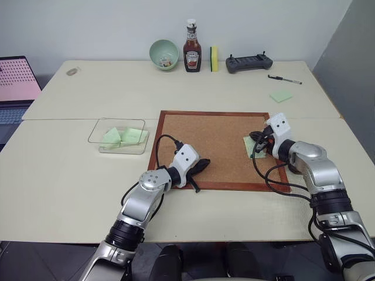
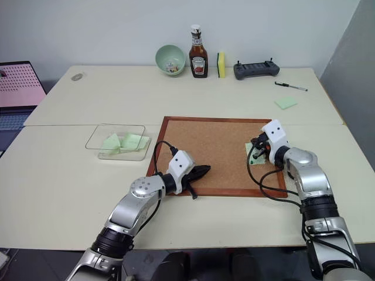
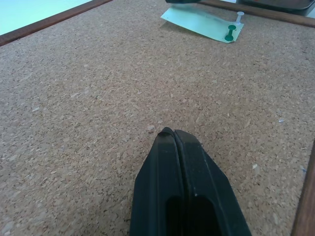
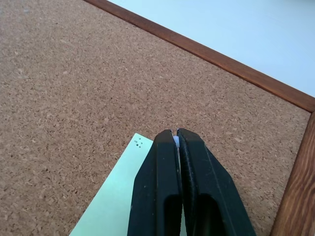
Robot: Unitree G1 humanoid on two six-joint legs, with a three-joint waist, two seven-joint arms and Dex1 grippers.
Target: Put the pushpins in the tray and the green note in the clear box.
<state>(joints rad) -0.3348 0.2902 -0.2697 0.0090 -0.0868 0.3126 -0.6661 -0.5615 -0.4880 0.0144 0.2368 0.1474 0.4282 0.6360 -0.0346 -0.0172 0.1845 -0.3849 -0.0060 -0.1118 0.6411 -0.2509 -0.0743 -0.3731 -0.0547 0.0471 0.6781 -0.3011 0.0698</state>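
Your right fingers (image 4: pixel 157 167) are pressed together over the green note (image 3: pixel 197 22). A pale sliver shows between their tips, and you cannot tell whether it is a pin head. The note lies flat on the corkboard (image 1: pixel 211 140), directly beneath those fingers. A dark green pushpin (image 3: pixel 230 33) stands in its corner, and a pale pushpin (image 3: pixel 239 15) is just beside that.

Expect the pins to be tiny, hard and slick, so pinch each by its plastic head and pull straight up. The note is thin, limp paper that will likely tear if you drag it while it is pinned. Once it is free, take it by a lifted edge.

Your left fingers (image 3: pixel 162 187) are closed on nothing and rest low on bare cork, well short of the note.

The board's raised wooden frame runs close beside your right fingers, so lift over it. The clear box (image 1: pixel 99 130) sits beyond your left fingers, just off the board, with open tabletop around it. What looks like the tray (image 1: pixel 72 71) is just off the board's right edge.
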